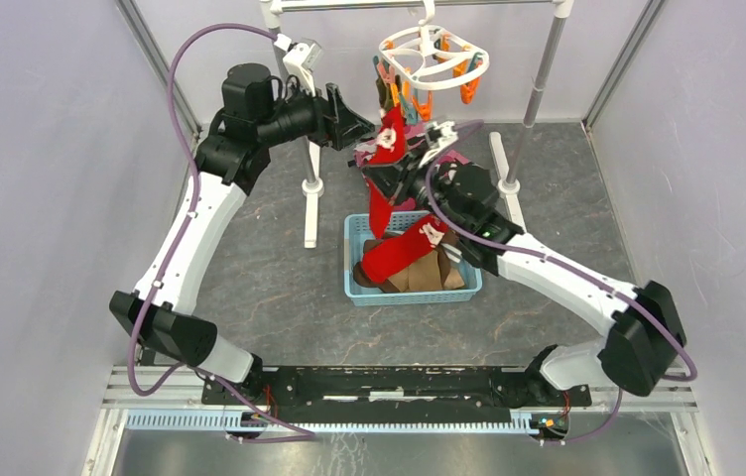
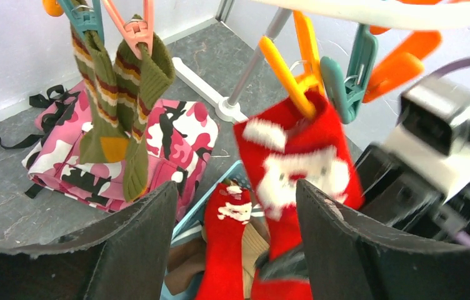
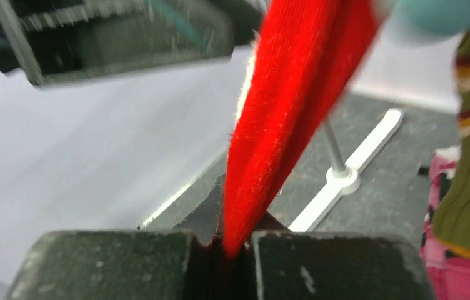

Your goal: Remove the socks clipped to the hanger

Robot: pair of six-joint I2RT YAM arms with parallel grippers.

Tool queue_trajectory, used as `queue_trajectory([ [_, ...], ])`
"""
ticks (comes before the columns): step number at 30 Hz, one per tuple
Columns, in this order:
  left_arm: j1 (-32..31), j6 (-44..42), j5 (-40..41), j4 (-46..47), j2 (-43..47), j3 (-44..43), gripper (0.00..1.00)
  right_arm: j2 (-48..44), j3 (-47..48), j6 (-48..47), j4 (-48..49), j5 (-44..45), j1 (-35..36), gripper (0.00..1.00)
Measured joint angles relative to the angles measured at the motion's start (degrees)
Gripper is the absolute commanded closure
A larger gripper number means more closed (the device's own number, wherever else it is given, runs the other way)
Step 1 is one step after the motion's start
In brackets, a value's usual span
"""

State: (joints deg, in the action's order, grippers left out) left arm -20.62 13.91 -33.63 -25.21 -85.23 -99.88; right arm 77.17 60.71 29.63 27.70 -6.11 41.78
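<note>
Red sock (image 2: pixel 301 156) with white pattern hangs off an orange clip (image 2: pixel 282 78), right gripper (image 3: pixel 223 240) clamping it, left gripper (image 2: pixel 235 187) apart

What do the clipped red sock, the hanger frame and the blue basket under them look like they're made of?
The red sock looks like a soft, fuzzy knit: fine ribs and stray fibres show along its edge. The hanger looks like smooth white moulded plastic with a slight sheen. The basket seems to be light blue plastic with a perforated wall, though its finish is too small to judge.
</note>
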Motion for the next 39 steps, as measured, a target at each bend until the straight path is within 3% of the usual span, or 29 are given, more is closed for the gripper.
queue_trajectory([
  [8,0.0,0.0,0.1,0.3,-1.6,-0.6,0.23,7.0,1.9,0.1,-0.8,0.4,2.5,0.98],
  [17,0.0,-0.1,-0.7,2.0,-2.1,-0.7,0.09,10.8,4.9,-2.3,0.2,1.6,3.4,0.97],
  [33,-2.1,-1.0,-0.9,3.0,-8.3,-4.1,0.16,13.0,6.7,-3.5,0.9,1.8,3.5,0.97],
  [39,-2.7,-2.4,0.3,3.0,-11.0,-9.0,0.18,13.3,6.7,-3.6,0.9,1.5,3.5,0.98],
])
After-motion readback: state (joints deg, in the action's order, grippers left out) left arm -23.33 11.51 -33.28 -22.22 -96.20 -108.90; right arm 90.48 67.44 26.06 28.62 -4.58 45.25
